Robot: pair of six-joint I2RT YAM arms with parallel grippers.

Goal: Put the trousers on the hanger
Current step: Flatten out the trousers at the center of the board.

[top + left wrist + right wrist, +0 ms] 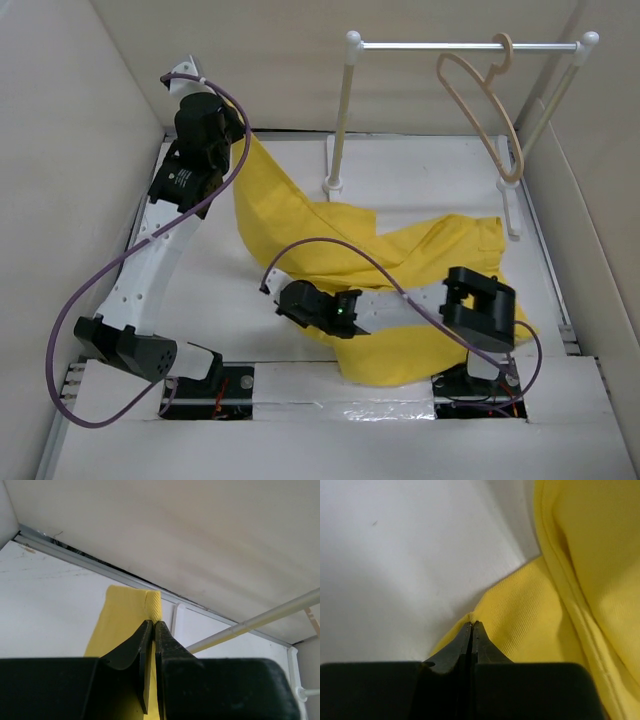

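I see my left pincer (152, 626) clamped on the trousers (420, 250) by the far left corner of the tabletop (420, 180), right pincer (471, 626) pinching their near-left edge.

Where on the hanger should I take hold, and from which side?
Grip the hanger on its thin sloping arm, coming from the near, left side. This is a judgement: its hook sits over the rail, and a post stands close on its right.

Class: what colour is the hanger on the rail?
The hanger is plain beige, clearest in the top external view.
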